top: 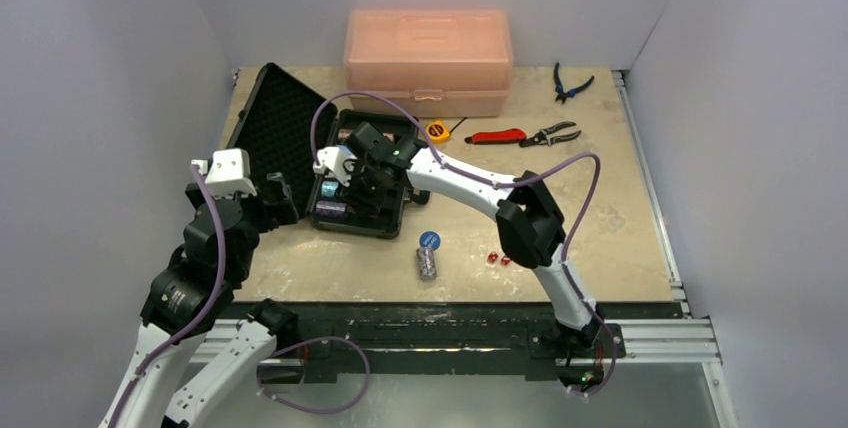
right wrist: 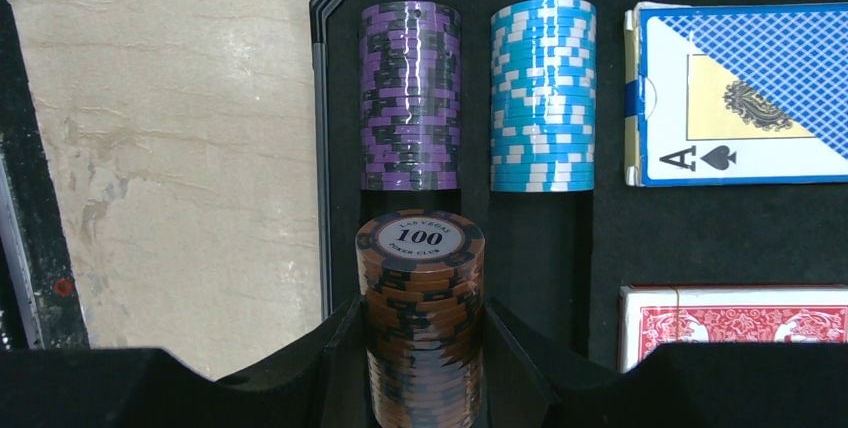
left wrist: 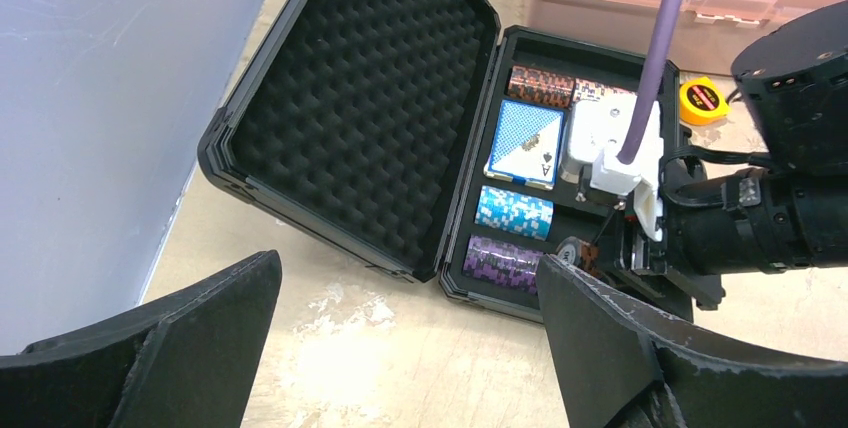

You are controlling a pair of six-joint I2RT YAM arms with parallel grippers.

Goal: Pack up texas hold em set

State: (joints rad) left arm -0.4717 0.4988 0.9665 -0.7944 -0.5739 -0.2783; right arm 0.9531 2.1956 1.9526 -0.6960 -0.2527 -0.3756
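The black briefcase (top: 386, 224) lies open at centre left, its foam-lined lid (top: 272, 120) folded back to the left. My right gripper (right wrist: 420, 348) is shut on an orange-brown stack of chips (right wrist: 421, 298), held over the case's near slot. In the tray lie a purple stack (right wrist: 411, 98), a light-blue stack (right wrist: 543, 98), a blue deck (right wrist: 740, 93) and a red deck (right wrist: 735, 323). My left gripper (left wrist: 405, 268) hangs open and holds nothing, raised and facing the open case. A blue disc (top: 429, 240), a loose chip stack (top: 427, 264) and two red dice (top: 498, 260) lie on the table in front of the case.
A translucent pink box (top: 428, 58) stands at the back, behind the case. A yellow tape measure (top: 437, 131), a red-handled tool (top: 495, 136), pliers (top: 552, 134) and blue-handled cutters (top: 570, 83) lie at the back right. White walls close in both sides.
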